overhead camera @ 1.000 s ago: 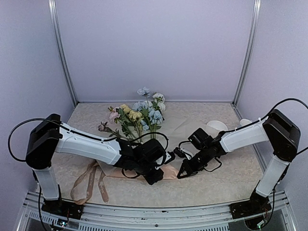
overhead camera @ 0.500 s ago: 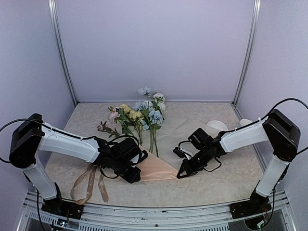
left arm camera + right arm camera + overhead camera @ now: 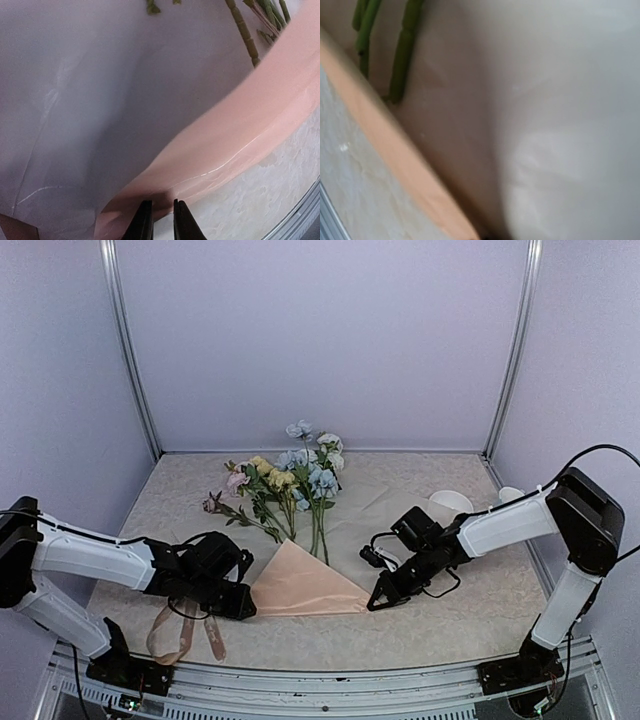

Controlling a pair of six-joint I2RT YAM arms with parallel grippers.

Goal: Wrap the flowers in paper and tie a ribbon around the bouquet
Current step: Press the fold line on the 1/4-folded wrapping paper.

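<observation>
Two claws are sharing the paper (image 3: 305, 585), one at each end of its peach flap. The flap is lying folded into a low triangle on the surface (image 3: 450, 625), just in front of the flowers (image 3: 290, 480). The blooms are resting toward the back, their stems (image 3: 318, 530) running down to the flap's upper edge. The fold is therefore probably meant to carry the sheet across the stem ends as the first side of the wrap.

The left claw (image 3: 238, 606) is sliding along the fold to the flap's left corner, its fingertips (image 3: 142, 230) nearly together on the lifted, curling edge. Its arm is reaching low and almost flat over the surface.

The right claw (image 3: 376, 602) is sitting with its fingers together at the flap's pointed right corner, seemingly anchoring it. I cannot tell whether any sheet is caught inside. Its arm is sloping down from a raised elbow.

The ribbon (image 3: 185, 625) is lying in loops by the left arm, not yet in use.
</observation>
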